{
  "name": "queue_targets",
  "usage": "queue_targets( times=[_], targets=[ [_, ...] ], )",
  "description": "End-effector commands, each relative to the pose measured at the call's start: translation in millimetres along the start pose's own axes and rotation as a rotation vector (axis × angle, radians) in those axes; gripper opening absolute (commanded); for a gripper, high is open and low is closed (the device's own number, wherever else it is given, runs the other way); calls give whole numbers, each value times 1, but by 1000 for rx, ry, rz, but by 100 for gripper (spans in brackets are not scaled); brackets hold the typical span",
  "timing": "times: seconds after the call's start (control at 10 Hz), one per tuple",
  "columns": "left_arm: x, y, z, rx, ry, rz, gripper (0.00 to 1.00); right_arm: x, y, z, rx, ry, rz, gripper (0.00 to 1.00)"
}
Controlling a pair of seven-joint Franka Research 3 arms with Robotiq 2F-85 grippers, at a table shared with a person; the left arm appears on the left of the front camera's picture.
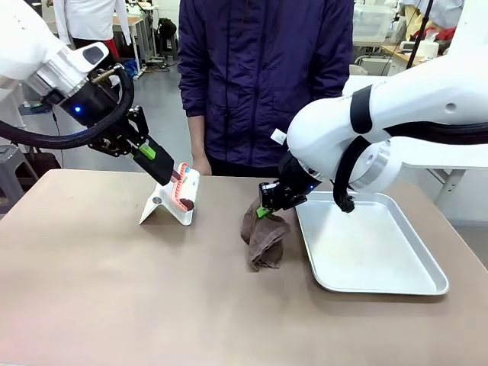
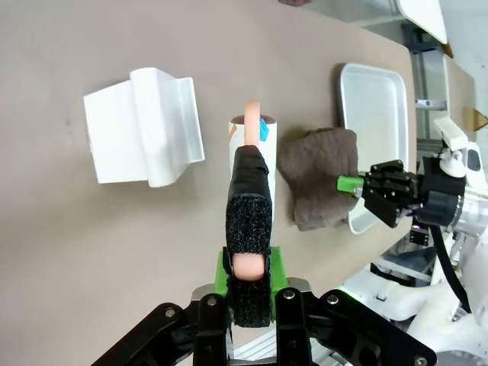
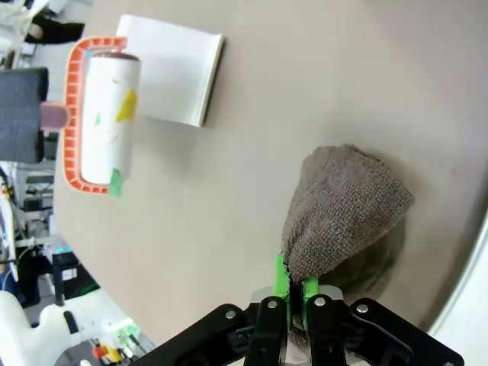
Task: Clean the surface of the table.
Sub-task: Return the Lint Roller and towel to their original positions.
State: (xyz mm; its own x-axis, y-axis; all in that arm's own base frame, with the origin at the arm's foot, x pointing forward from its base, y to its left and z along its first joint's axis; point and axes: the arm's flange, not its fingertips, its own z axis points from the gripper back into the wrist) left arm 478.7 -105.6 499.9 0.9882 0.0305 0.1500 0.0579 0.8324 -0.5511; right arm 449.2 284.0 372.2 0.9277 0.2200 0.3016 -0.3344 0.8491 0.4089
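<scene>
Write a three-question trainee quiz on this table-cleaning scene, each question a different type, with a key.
1. True or false: the right gripper is shut on the brown cloth.
2. Multiple choice: the left gripper holds what? A) a sponge B) the lint roller by its handle C) the white stand
3. Fill in: the silver metal tray lies on the table on the robot's ____ side.

Key: 1 true, the cloth is pinched between the green pads. 2 B. 3 right.
</scene>
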Motion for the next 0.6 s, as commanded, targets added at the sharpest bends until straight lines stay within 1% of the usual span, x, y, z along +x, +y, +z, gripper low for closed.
queue_targets(
  times=[0.0,0.2,0.5],
  targets=[
    [22,-7,-9,48,32,45,22,4,4,-4,-14,-49,20,7],
    [42,-6,-27,71,29,117,22,3,2,-6,-7,-62,29,7],
    [51,0,-47,93,67,140,22,4,-4,-7,-26,-81,10,7]
  ],
)
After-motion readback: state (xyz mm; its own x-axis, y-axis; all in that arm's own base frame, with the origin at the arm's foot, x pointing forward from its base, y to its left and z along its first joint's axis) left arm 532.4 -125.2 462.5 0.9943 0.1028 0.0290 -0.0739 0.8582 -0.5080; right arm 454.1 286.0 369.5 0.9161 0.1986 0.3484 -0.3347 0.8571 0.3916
